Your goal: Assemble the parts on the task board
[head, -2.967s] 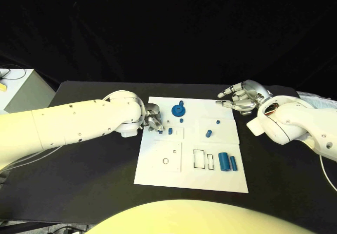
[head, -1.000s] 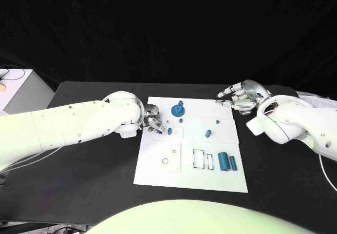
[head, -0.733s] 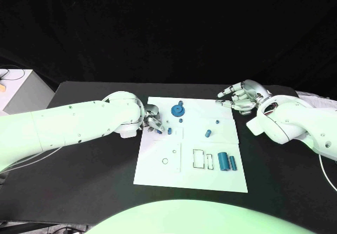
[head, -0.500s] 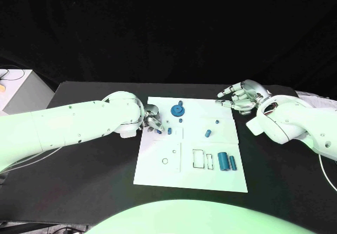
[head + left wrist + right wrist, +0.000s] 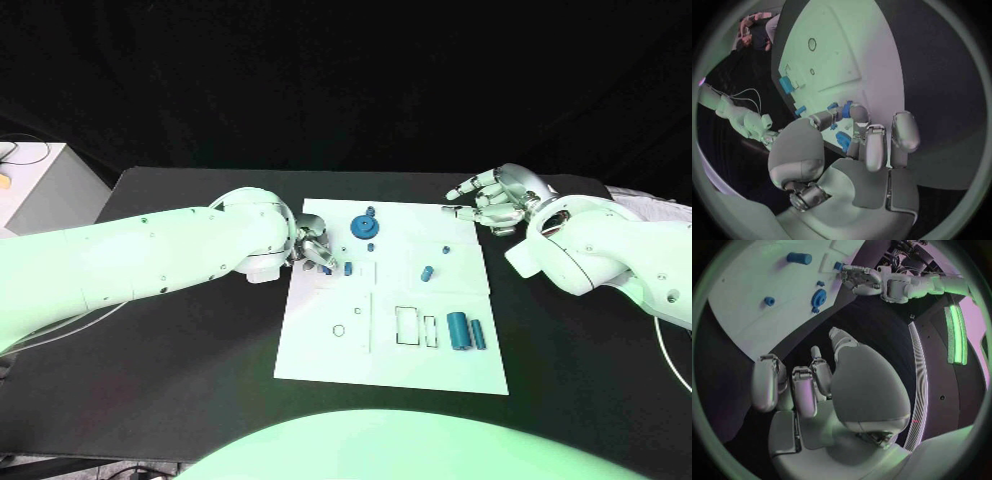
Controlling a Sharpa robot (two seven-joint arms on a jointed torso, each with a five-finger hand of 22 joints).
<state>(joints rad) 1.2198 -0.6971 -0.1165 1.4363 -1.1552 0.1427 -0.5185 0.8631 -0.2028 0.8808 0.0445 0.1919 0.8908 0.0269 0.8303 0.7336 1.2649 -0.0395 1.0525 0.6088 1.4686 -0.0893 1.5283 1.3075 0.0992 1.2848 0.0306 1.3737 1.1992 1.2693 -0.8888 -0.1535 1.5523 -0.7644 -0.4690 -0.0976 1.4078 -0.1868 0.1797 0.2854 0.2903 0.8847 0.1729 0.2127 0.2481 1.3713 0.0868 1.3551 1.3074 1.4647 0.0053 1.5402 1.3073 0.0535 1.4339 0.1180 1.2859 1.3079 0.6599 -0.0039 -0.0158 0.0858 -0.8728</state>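
The white task board [image 5: 325, 350] lies in the middle of the black table. My left hand [image 5: 315, 250] sits at the board's left edge and pinches a small blue part [image 5: 844, 141] in its fingertips, just above the board. A second small blue part [image 5: 348, 267] lies right beside those fingers. A blue disc [image 5: 362, 226], a short peg [image 5: 427, 272], a thick cylinder [image 5: 457, 329] and a slim bar [image 5: 477, 334] lie on the board. My right hand [image 5: 490, 205] hovers at the far right corner, fingers bent and apart, holding nothing.
Two rectangular slots [image 5: 410, 326] and a small ring hole [image 5: 340, 329] mark the board's near half. A white box [image 5: 36, 185] stands off the table's far left. Bare black table [image 5: 173, 380] surrounds the board.
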